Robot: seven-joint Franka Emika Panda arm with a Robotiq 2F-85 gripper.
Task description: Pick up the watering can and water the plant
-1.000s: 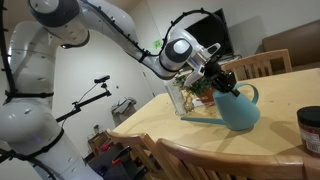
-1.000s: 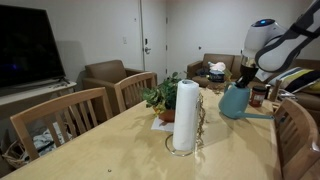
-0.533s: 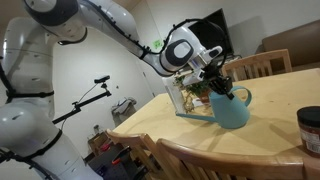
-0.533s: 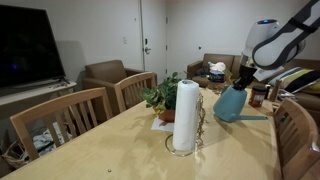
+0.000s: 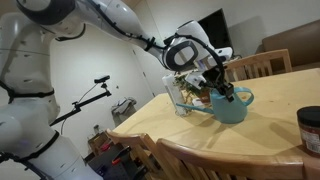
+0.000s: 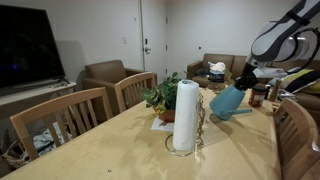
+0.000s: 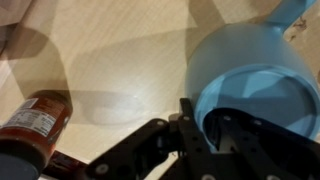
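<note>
Watering can [image 5: 235,108] has tipped away from the plant [image 6: 160,97] over wooden table [image 6: 115,148]; pincer [image 7: 203,118] pinches its rim.

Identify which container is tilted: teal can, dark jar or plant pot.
The teal watering can: the gripper holds it by the rim and it leans, while the dark jar and plant pot stand upright.

The arm [image 5: 118,18] stretches forward from a high shoulder with the wrist bent downward. The gripper [image 5: 222,88] has its fingers [image 7: 189,118] clamped over the watering can [image 5: 236,107] rim.
</note>
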